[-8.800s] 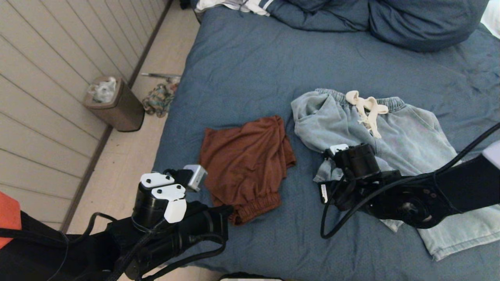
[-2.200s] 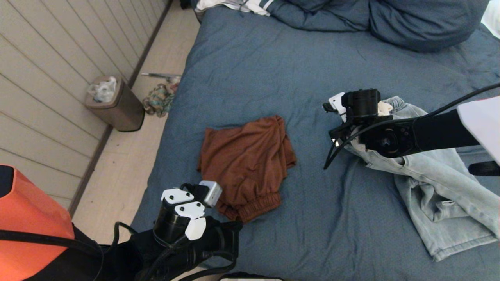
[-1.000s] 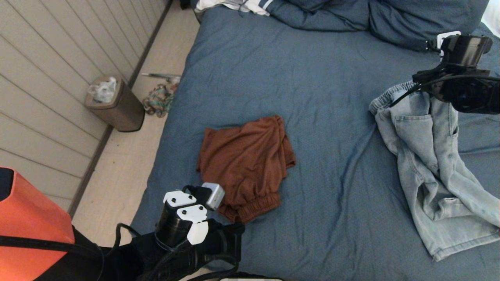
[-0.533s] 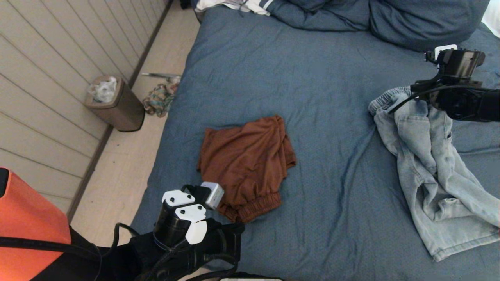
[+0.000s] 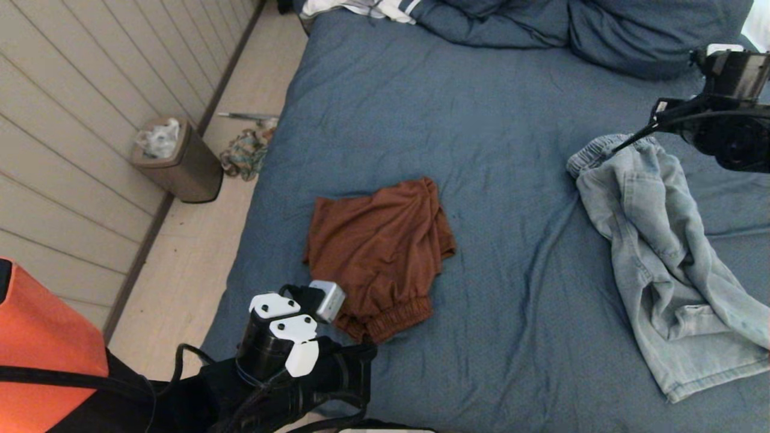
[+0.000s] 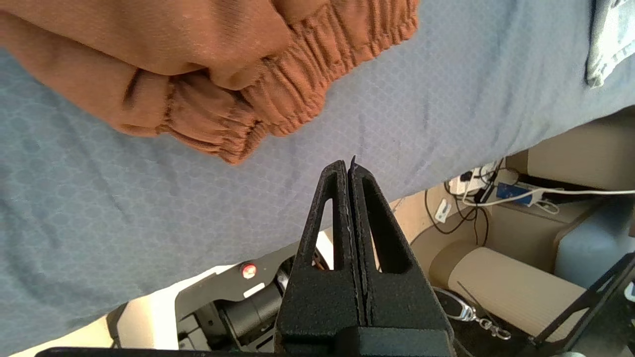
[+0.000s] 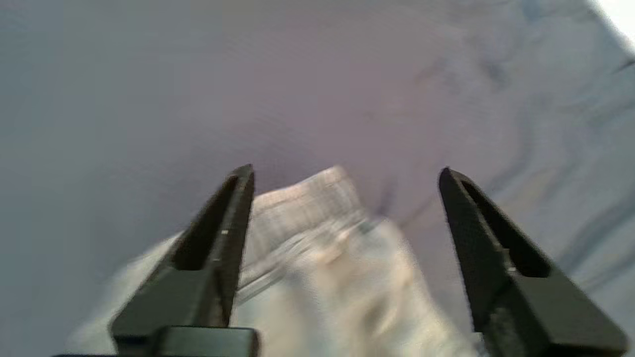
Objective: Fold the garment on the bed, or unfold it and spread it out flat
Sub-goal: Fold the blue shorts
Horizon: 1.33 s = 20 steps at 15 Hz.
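Light-blue denim trousers lie crumpled in a long strip at the right side of the bed, waistband toward the pillows. My right arm hovers just above that waistband. In the right wrist view my right gripper is open, with the pale waistband loose beneath the gap. A rust-brown pair of shorts lies bunched mid-bed. My left arm rests at the bed's near edge. My left gripper is shut and empty, a short way from the shorts' elastic hem.
A bunched blue duvet and pillow and a white striped garment lie at the bed's head. On the floor to the left stand a brown waste bin and a crumpled patterned cloth. Next to them runs the panelled wall.
My right gripper dragged the trousers over to the bed's right side, then let go of the waistband and rose to the right. The left arm has barely moved.
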Tool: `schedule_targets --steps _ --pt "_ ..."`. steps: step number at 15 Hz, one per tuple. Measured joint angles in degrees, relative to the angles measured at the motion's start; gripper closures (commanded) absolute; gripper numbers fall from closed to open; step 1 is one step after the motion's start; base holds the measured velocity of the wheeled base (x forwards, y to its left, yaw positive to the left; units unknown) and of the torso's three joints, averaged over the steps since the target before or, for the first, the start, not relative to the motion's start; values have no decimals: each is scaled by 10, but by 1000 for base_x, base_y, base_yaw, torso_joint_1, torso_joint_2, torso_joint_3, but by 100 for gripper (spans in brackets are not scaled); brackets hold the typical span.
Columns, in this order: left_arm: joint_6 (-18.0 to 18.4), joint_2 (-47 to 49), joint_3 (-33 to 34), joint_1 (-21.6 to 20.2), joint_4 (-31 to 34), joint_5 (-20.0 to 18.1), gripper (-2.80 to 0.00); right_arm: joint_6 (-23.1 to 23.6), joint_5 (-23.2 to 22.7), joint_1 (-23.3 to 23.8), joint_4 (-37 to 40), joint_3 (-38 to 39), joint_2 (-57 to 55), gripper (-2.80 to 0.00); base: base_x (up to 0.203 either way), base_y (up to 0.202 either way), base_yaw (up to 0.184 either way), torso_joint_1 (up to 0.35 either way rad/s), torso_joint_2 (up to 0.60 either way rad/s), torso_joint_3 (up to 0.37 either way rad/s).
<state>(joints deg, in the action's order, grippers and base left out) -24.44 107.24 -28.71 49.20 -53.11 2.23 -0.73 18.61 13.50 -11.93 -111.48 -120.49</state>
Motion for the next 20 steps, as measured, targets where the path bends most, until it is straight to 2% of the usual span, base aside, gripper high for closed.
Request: schedule_targets --steps 3,6,9,12,13,14,18,20 --pt "0 -4 0 0 0 1 0 -60 -16 -8 119 23 52 0 0 0 0 0 0 0" --pt "1 -16 -1 0 4 2 0 -110 -80 -12 282 68 111 0 0 0 0 0 0 0" --pt "2 -17 8 -1 1 -2 0 -106 -102 -10 422 148 176 0 0 0 0 0 0 0" --pt "3 -5 15 3 -10 -6 0 -92 -99 9 459 281 231 0 0 0 0 0 0 0" --pt "3 -4 18 4 -20 -5 0 -81 -97 21 455 328 249 -81 0 0 0 0 0 0" --pt "3 -3 21 6 -23 -5 0 -68 -95 35 443 369 264 -280 0 0 0 0 0 0" --pt "3 6 23 14 -25 -6 0 14 -93 114 319 514 296 -280 0 0 0 0 0 0" --pt "2 9 23 15 -26 -6 0 23 -92 131 271 543 285 -280 0 0 0 0 0 0"
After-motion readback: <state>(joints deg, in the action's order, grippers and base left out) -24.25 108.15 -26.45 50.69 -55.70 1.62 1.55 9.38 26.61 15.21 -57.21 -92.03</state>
